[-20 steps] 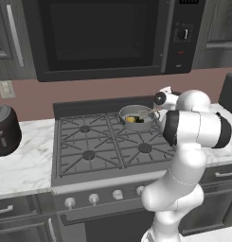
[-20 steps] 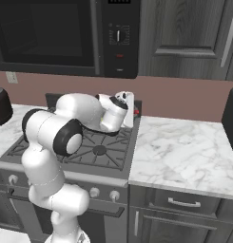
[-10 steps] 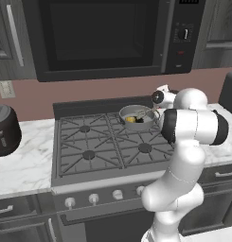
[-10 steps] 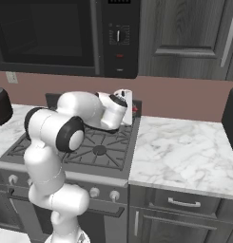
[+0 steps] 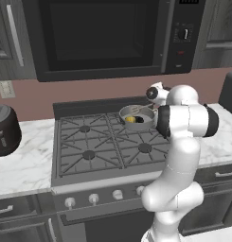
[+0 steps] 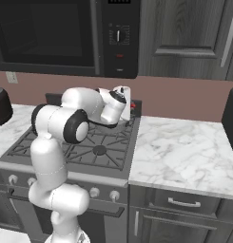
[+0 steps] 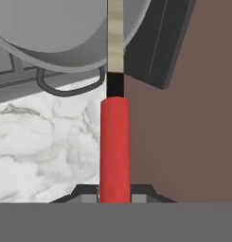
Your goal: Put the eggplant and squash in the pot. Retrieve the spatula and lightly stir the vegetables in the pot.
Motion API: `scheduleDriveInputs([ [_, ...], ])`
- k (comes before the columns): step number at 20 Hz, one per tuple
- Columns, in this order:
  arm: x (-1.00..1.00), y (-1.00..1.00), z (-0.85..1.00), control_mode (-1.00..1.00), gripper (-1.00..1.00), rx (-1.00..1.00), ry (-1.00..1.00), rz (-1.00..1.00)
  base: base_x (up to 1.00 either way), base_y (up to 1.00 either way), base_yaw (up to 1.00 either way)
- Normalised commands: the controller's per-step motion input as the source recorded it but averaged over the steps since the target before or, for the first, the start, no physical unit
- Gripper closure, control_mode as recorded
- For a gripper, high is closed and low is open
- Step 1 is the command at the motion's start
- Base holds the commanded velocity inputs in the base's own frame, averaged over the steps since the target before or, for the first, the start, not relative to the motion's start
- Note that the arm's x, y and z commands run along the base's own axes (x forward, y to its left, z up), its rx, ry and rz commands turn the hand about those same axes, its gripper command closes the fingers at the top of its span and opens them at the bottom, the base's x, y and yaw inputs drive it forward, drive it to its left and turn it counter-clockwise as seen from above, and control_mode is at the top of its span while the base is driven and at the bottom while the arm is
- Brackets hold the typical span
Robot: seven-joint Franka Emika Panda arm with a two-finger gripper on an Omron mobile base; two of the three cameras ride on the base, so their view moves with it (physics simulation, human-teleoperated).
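Glossy white rounded arm (image 5: 176, 160), dark bands at joints; tool (image 7: 115, 196) tips dark, possibly grey-padded.

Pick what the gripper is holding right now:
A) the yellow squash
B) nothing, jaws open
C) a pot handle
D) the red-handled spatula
D: in the hand view the gripper is shut on the spatula, whose red handle rises from between the fingertips toward the pot.
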Motion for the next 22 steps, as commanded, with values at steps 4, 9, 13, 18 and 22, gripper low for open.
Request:
scheduleDriveInputs([
  [4,-0.05,0.00,-0.01,-1.00,1.00,0.15,0.00,0.10,0.00,0.00,0.00],
  [9,-0.02,0.01,-0.01,-1.00,1.00,0.07,0.00,0.10,0.00,0.00,0.00],
  [13,0.00,0.10,-0.31,-1.00,1.00,0.00,0.00,0.04,0.00,0.00,0.00],
  [18,0.00,0.09,-0.28,-1.00,1.00,-0.01,0.00,0.04,0.00,0.00,0.00],
  [22,0.00,-0.01,-0.23,-1.00,1.00,-0.06,0.00,0.00,0.00,0.00,0.00],
])
